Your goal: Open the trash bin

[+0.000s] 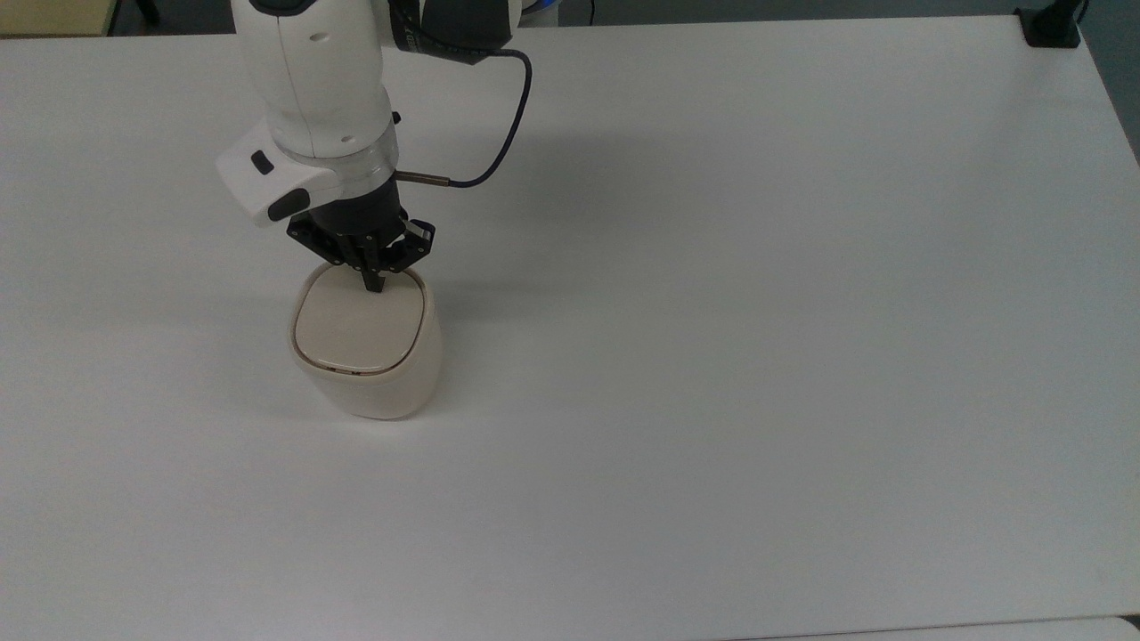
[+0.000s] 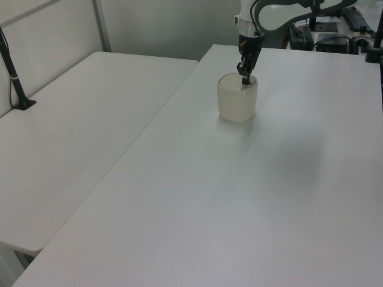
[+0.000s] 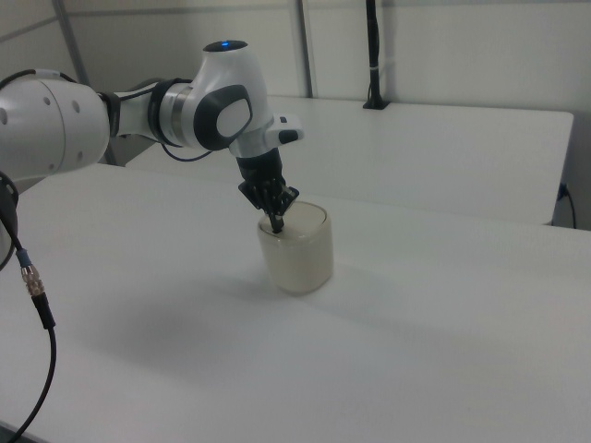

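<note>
**Gripper tip pressed down at the back edge of the bin lid**

The arm reaches in from the top view's upper edge, its white wrist pointing almost straight down over the trash bin. In the right view the arm bends in from the right view's left, the forearm level and the last joint turned downward. The gripper hangs vertical, its two black fingers drawn together into a single narrow tip with no gap showing between them and nothing held. That tip meets the top of the bin at the lid's edge nearest the arm, the spot where it covers whatever lies beneath. In the left view the gripper touches the bin at the right side of its top; in the right view the gripper comes down on the near-left part of the bin's top.

The bin stands upright on a white table, in the top view's left half, and its lid lies flat and closed. A dark cable loops from the wrist. A second white table adjoins on the left view's left, with a black post clamped at its edge. Pale partition walls stand behind the tables in the right view
</note>
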